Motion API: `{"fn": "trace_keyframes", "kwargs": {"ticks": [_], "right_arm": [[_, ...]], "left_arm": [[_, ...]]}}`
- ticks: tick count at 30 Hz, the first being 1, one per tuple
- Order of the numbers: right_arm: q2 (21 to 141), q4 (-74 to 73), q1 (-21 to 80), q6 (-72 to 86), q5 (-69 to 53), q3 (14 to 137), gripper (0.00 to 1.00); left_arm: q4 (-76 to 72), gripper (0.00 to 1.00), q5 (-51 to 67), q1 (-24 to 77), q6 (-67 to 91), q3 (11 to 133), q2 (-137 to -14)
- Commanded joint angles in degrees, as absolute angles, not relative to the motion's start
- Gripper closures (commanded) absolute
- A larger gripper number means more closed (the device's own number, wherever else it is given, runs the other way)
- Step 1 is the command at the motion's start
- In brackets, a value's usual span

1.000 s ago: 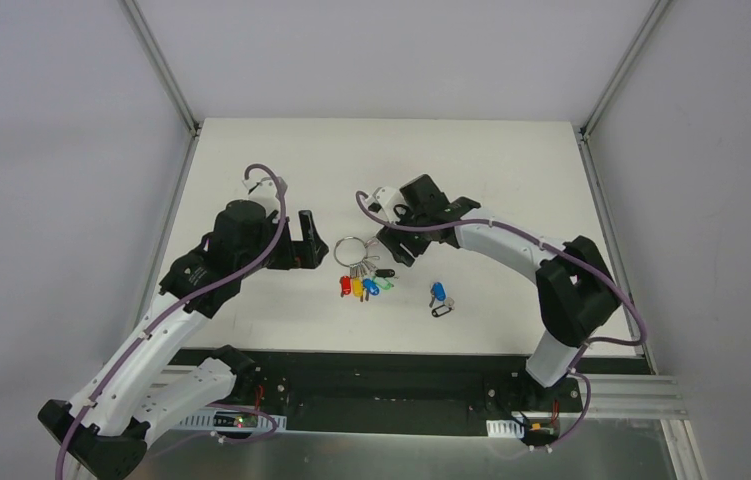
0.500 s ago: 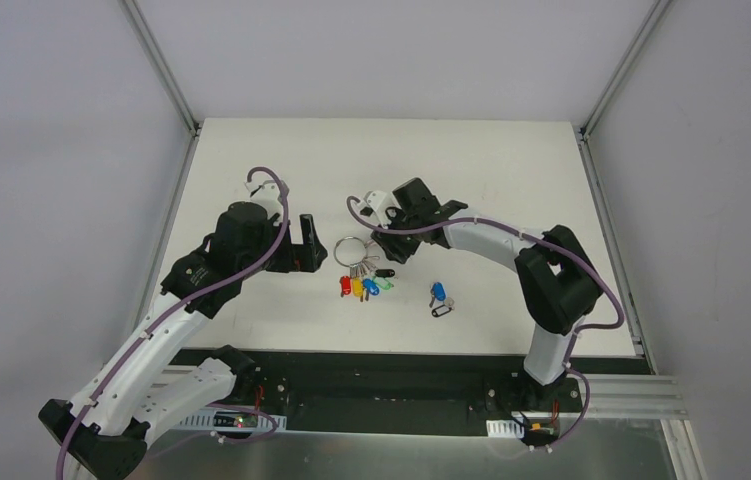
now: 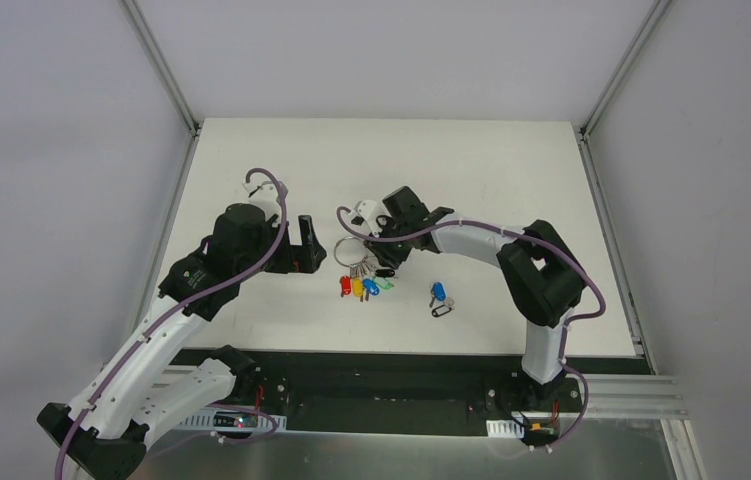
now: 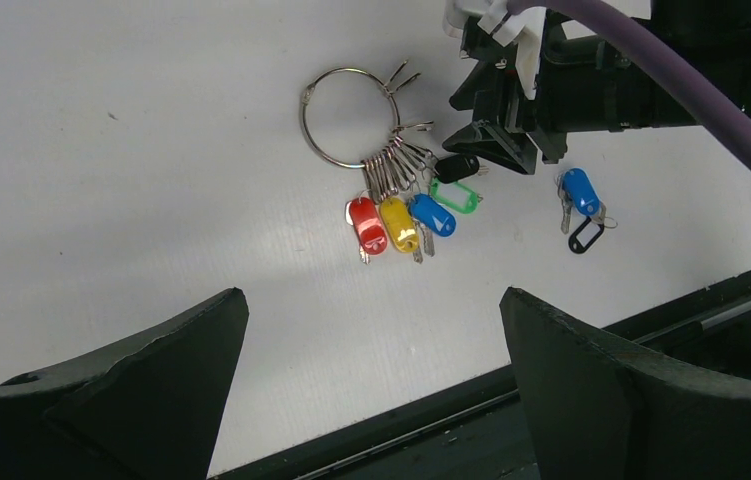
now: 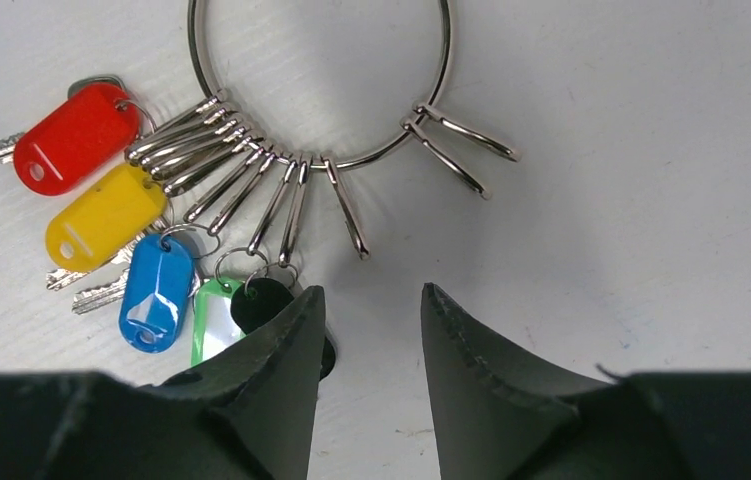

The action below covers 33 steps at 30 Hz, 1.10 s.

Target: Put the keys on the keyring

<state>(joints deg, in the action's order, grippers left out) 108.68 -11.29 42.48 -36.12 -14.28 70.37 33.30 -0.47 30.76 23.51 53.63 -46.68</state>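
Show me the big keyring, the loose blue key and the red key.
keyring (image 4: 302,118), left wrist view, left side of wire.
loose blue key (image 4: 581,190), left wrist view, blue cap.
red key (image 4: 366,222), left wrist view, red cap.

Colour reference: keyring, tags, loose keys, surroundings.
Silver keyring (image 4: 303,118) carries a red tag (image 5: 76,137), yellow tag (image 5: 106,217), blue tag (image 5: 156,290), green tag (image 5: 213,330) and black tag (image 5: 259,303). The loose blue-capped key (image 4: 580,191) and black-headed key (image 3: 440,310) have silver blades. White table (image 3: 281,160), faintly specked; purple cable (image 4: 651,72).
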Motion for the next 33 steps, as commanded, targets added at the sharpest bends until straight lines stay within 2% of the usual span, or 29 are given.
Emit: {"fn": "trace_keyframes", "kwargs": {"ticks": [1,14,25,33], "right_arm": [[109.50,-8.52,43.08,-36.97,-15.91,71.93,0.58],[110.31,-7.14,43.43,-36.98,-16.63,72.19,0.64],[111.40,-6.86,43.98,-37.03,-17.57,72.82,0.66],[111.62,-6.86,43.96,-37.05,-17.96,72.87,0.73]], "left_arm": [[33.05,0.01,-0.09,30.94,22.85,53.34,-45.79],[33.05,0.01,-0.09,30.95,22.85,53.33,-45.81],[33.05,0.01,-0.09,30.94,22.94,53.20,-45.83],[33.05,0.01,-0.09,30.94,22.94,53.15,-45.70]]}}
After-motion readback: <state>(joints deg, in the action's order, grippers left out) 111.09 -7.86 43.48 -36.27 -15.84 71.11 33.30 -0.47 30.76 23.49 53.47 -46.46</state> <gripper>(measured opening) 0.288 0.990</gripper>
